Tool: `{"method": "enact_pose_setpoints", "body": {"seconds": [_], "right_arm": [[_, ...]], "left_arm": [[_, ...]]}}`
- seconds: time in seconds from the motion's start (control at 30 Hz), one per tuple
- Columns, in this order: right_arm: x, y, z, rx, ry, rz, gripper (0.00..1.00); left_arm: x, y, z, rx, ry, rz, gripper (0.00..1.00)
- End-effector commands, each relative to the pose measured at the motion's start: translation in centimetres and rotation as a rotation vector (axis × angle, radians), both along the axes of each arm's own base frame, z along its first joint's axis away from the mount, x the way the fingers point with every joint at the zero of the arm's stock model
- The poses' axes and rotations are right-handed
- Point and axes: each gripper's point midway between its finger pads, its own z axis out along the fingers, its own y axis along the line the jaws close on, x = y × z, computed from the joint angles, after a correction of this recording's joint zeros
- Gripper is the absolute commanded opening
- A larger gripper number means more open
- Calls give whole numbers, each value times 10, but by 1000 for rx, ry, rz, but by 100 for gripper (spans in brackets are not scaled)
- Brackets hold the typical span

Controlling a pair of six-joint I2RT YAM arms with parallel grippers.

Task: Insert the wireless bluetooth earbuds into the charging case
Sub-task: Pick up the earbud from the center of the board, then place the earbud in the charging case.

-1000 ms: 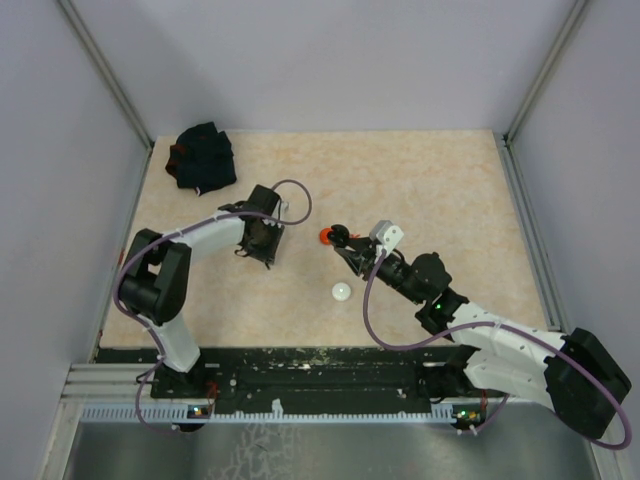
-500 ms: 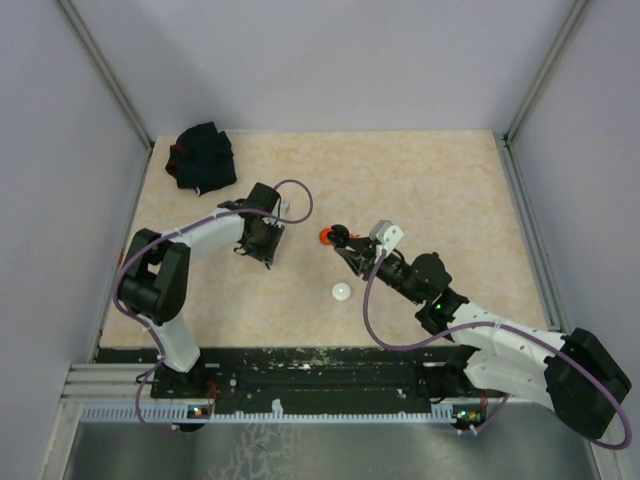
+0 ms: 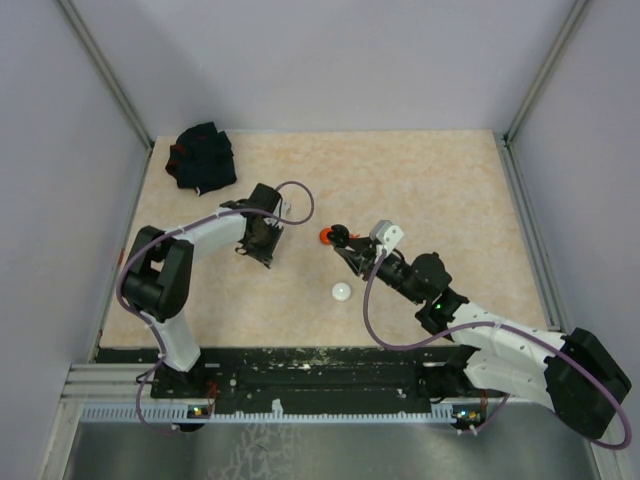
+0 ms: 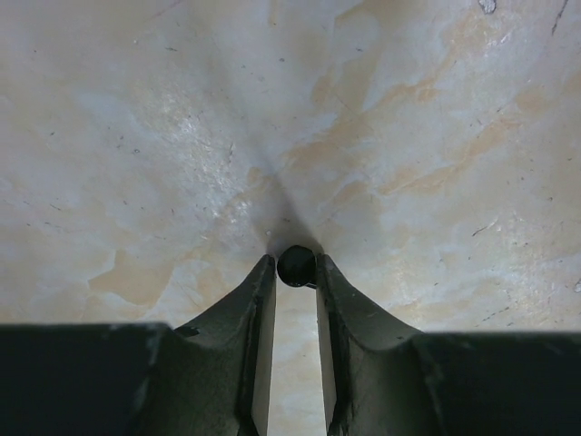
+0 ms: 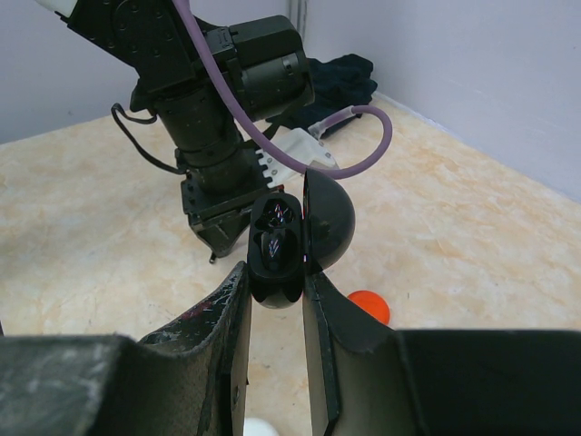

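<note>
A tiny black earbud (image 4: 296, 264) lies on the marbled tabletop. My left gripper (image 4: 295, 274) is down at the surface with both fingertips closed against the earbud's sides. In the top view the left gripper (image 3: 262, 254) is left of centre. My right gripper (image 5: 275, 289) is shut on the black charging case (image 5: 275, 252) and holds it above the table with its lid (image 5: 329, 222) swung open and its sockets facing my right wrist camera. In the top view the right gripper (image 3: 346, 244) is near the middle. I cannot tell whether the sockets hold an earbud.
An orange disc (image 3: 325, 236) lies just beyond the case, and it also shows in the right wrist view (image 5: 369, 306). A white disc (image 3: 342, 291) lies nearer the front. A black fabric bundle (image 3: 203, 157) sits at the far left corner. Walls enclose three sides.
The left arm's elbow has shifted very slightly. Both grippers and the discs stay where they were.
</note>
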Motion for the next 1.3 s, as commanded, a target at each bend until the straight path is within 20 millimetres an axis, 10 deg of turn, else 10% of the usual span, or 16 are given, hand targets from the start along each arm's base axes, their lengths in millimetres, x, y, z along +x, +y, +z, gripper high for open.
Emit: {"method": "enact_pose_setpoints", "body": {"seconds": [0.0,0.27,0.67,1.27], "right_arm": [[0,0,23,56,-48,7,0],[0,0,23,51,-48,8,0],[2,1,26,56,-70,5,0],[15,0,28,47,-214,-47,0]], "left_arm": [[4,-4,-7,-2,5,-17,29],[7,-6,15,-8,-66,-22,18],[20,-38,136,-112,-498,-122,5],[-37,-102,279,-365,-1083,-405,3]]}}
